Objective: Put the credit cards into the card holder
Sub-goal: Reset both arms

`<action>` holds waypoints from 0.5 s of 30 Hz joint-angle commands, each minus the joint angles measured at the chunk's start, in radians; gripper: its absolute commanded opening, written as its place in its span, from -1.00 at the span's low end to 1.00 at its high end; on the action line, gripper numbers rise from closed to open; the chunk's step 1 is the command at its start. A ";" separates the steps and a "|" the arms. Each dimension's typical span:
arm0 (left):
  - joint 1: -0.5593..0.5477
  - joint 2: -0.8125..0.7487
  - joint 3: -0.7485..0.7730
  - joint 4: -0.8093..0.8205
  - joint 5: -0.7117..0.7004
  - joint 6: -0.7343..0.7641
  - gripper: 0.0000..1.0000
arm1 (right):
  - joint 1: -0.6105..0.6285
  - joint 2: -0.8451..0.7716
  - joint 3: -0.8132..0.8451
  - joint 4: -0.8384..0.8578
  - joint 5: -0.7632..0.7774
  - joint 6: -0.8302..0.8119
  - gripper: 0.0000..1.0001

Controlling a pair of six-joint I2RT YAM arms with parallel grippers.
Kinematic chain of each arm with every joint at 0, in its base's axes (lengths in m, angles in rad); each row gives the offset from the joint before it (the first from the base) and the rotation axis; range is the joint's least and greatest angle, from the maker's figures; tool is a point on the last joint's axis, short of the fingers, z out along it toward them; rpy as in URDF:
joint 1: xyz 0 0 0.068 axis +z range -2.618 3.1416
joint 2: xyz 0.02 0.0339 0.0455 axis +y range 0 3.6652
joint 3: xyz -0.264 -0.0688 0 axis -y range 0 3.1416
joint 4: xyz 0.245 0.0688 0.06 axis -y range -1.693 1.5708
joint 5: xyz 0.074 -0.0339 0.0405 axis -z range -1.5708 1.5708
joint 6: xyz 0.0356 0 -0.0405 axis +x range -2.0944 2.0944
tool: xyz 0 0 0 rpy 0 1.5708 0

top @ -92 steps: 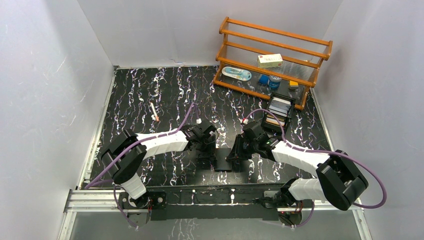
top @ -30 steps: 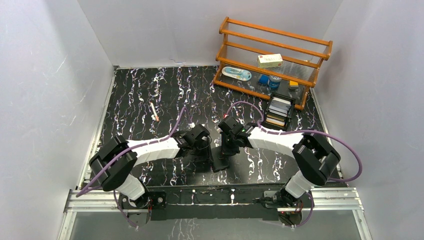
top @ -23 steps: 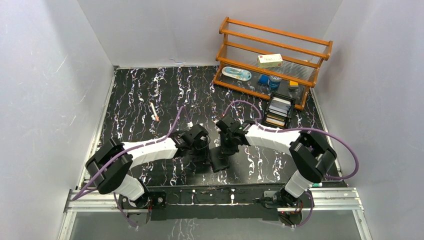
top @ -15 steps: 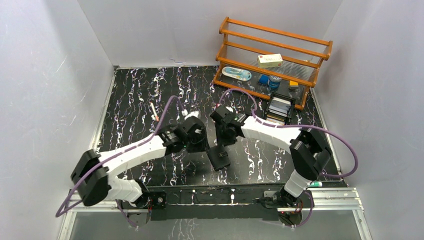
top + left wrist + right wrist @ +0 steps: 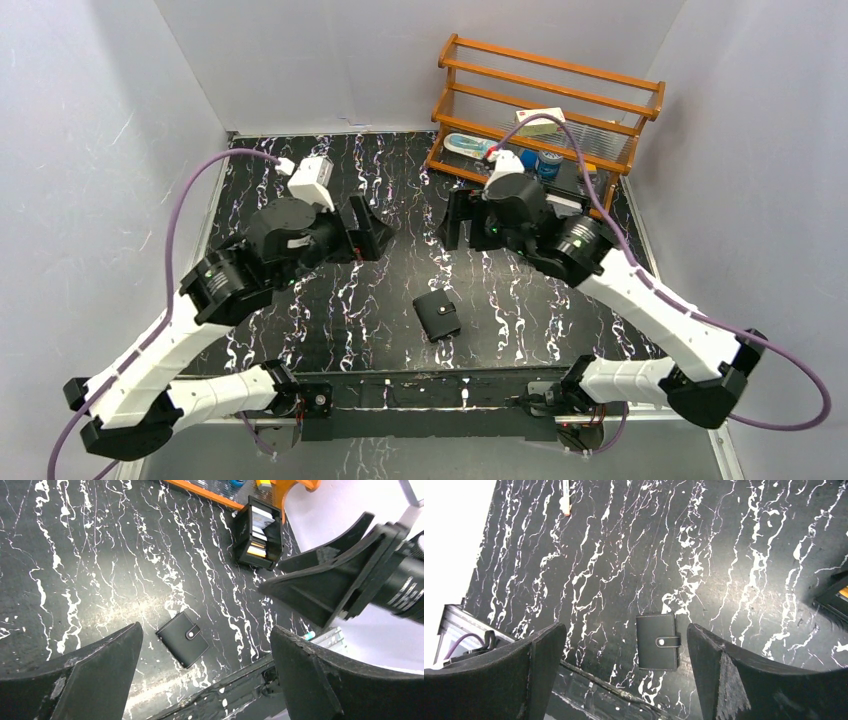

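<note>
The card holder (image 5: 437, 316) lies flat on the black marbled table near the front edge, folded, with its snap tab across the face (image 5: 182, 639) (image 5: 657, 641). No gripper touches it. My left gripper (image 5: 365, 230) (image 5: 206, 630) hangs high above the table, back-left of the holder, jaws wide open and empty. My right gripper (image 5: 465, 222) (image 5: 625, 627) hangs opposite, back-right of the holder, also wide open and empty. White and tan credit cards (image 5: 260, 530) stand in a black open-topped box (image 5: 239, 535). In the top view the right arm hides that box.
A wooden rack (image 5: 550, 100) with small items stands at the back right. In the right wrist view a pencil (image 5: 566, 500) lies far left on the table. The table's metal front rail (image 5: 420, 390) runs just in front of the holder. White walls enclose three sides.
Both arms rose up and back from the card holder and their jaws opened wide. The holder now lies alone, folded, on the table.
</note>
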 commanded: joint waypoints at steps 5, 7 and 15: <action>0.004 -0.134 -0.059 -0.059 0.065 0.047 0.97 | -0.003 -0.224 -0.134 0.047 0.048 0.060 0.97; 0.005 -0.164 -0.108 -0.021 0.083 0.028 0.97 | -0.003 -0.279 -0.184 0.093 0.047 0.093 0.97; 0.005 -0.221 -0.189 0.010 0.050 0.008 0.97 | -0.004 -0.347 -0.208 0.115 0.066 0.127 0.97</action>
